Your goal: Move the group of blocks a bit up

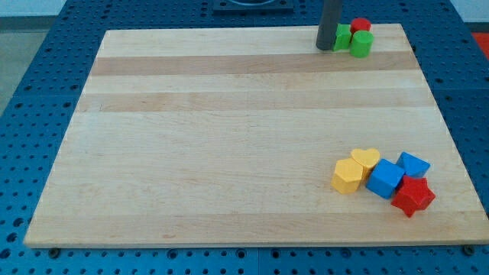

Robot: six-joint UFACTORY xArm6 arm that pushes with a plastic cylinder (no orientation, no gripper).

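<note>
Worktop: a pale wooden board [229, 137] lay on a blue table with rows of small holes [46, 46].
My tip: the dark rod came down from the top edge, and my tip [326, 48] sat on the worktop near the upper right corner.
Gripper: there was no gripper, only the rod, so nothing was held.
Top group: three blocks sat at the upper right, packed close together.
Green block: a green block [343, 37] was just right of my tip, and looked to be touching it. The rod hid its left side, so its shape was hard to tell.
Green round block: a green round block [361, 43] sat next on the right.
Red block: a red block [361, 26] sat behind the two green ones, close to the top edge of the worktop. It was partly hidden.
Bottom group: five more blocks sat at the lower right, far from my tip.
Yellow blocks: a yellow heart block [366, 160] and a yellow block [348, 176] sat side by side.
Blue blocks: a blue square block [385, 179] and a smaller blue block [414, 164] sat to their right.
Red star block: a red star block [413, 195] sat lowest, near the right edge.
In the way: nothing lay between the two groups.
</note>
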